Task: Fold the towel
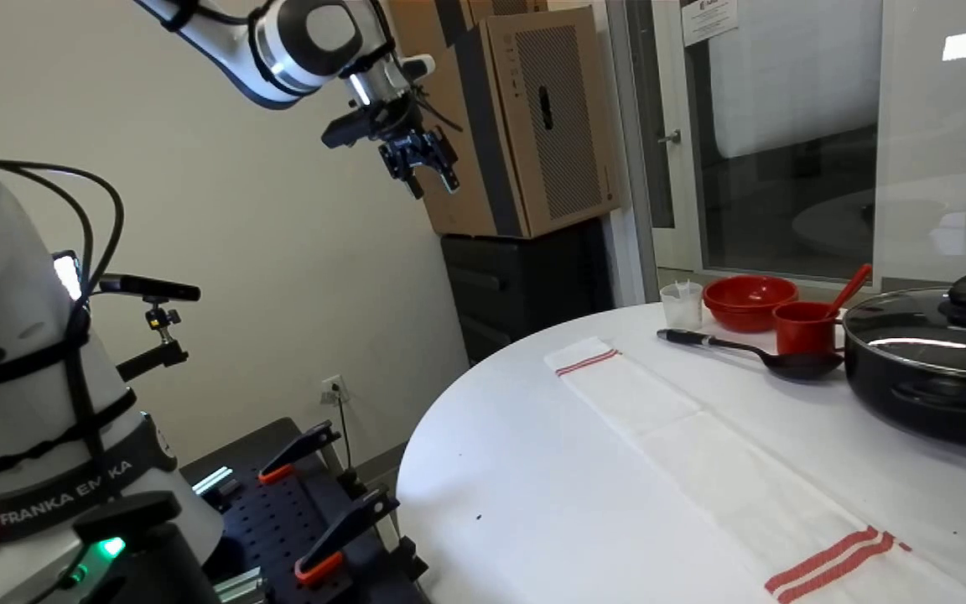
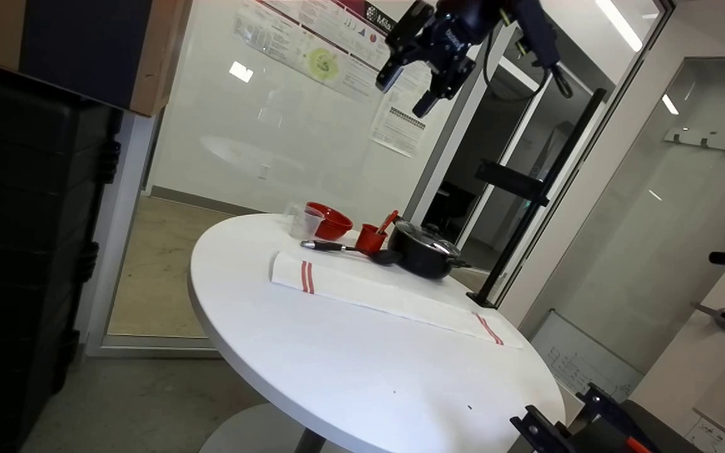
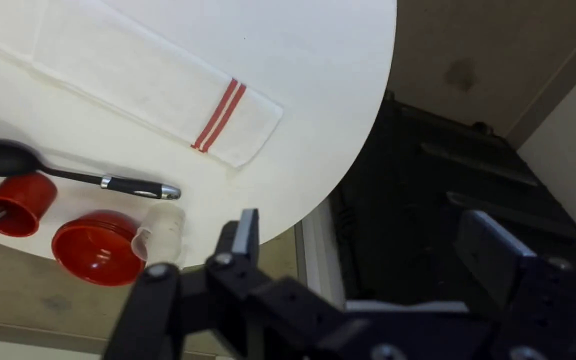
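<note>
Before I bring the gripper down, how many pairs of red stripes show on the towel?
2. One pair crosses the towel near the end by the black spoon's handle; the other pair is near the opposite end. More may be hidden underneath.

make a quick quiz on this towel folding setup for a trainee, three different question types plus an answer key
1. True or false: the hand is open and apart from the towel.
2. Which holds the red-handled tool? A) the clear cup B) the red cup C) the lidded pan
3. In the wrist view, how many red stripes show on the towel?

Key: 1 true; 2 B; 3 two
</note>
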`<state>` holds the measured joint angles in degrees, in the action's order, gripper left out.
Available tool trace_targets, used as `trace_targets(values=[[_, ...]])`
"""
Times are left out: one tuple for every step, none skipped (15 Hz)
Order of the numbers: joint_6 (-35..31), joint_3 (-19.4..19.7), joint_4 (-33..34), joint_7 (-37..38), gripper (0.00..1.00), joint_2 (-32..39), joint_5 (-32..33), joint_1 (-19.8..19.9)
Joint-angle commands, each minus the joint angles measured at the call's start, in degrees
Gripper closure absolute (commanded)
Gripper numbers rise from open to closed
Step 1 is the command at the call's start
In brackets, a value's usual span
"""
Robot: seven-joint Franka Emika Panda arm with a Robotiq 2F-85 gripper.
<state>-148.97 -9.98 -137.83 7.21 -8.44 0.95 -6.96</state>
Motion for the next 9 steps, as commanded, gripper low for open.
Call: trace_targets(values=[[0.9,-0.3,10.0,13.5,0.0,12.9,11.5,3.0],[2.4,1.4,12.2,15.8,0.0,15.7,13.3,3.0],[3.8,3.0,14.3,17.4,0.0,18.2,13.9,2.8],[5.6,4.6,16.3,17.2,0.0,20.8,13.0,2.7],[6.8,6.1,18.0,17.0,0.0,23.1,12.0,2.7],[7.7,7.4,19.5,16.8,0.0,25.3,11.3,2.6],[8.8,8.5,21.1,16.4,0.0,27.3,10.6,2.5],[9.3,9.6,22.2,16.6,0.0,29.3,10.8,2.2],[10.1,10.5,23.3,16.7,0.0,30.9,10.7,1.8]])
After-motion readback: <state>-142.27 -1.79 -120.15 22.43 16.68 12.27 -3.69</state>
